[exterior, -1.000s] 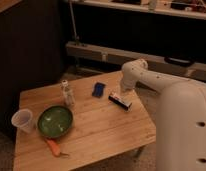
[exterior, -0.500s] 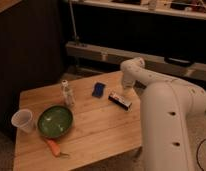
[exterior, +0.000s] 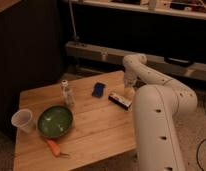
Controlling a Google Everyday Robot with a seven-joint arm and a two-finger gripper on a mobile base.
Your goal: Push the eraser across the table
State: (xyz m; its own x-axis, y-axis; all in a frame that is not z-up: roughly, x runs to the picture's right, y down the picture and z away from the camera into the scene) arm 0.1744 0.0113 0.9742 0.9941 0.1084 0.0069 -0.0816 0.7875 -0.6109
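Eraser [exterior: 120, 100] is lying flat near the right edge of the table [exterior: 96, 134], just right of the frame's centre, with its long side slanting toward the lower right. The gripper [exterior: 129, 89] is hanging just above the block's upper right end, at the table's right edge. Its fingers are clenched together and grasping nothing. That posture is suiting a shove rather than a lift, since a closed tip is offering one blunt face to press with. Whether tip and eraser are touching cannot be told.

The white arm [exterior: 156, 117] is filling the lower right of the frame, arching over its elbow and dropping to the boards from the right. This is putting the tool on the outer side of the eraser, so the bare wood is stretching away to the left and lower left, likely the direction of the push.

A flat blue rectangle [exterior: 98, 89] is resting near the eraser on its upper left, and a straight shove that way is risking a collision. A small bottle [exterior: 67, 93] is standing upright left of centre. A green bowl [exterior: 55, 121], a clear cup [exterior: 22, 120] and an orange carrot [exterior: 53, 146] are grouping at the lower left, well apart from the block. The clearest lane appears to be running down the middle of the table, between the blue rectangle and the near edge.
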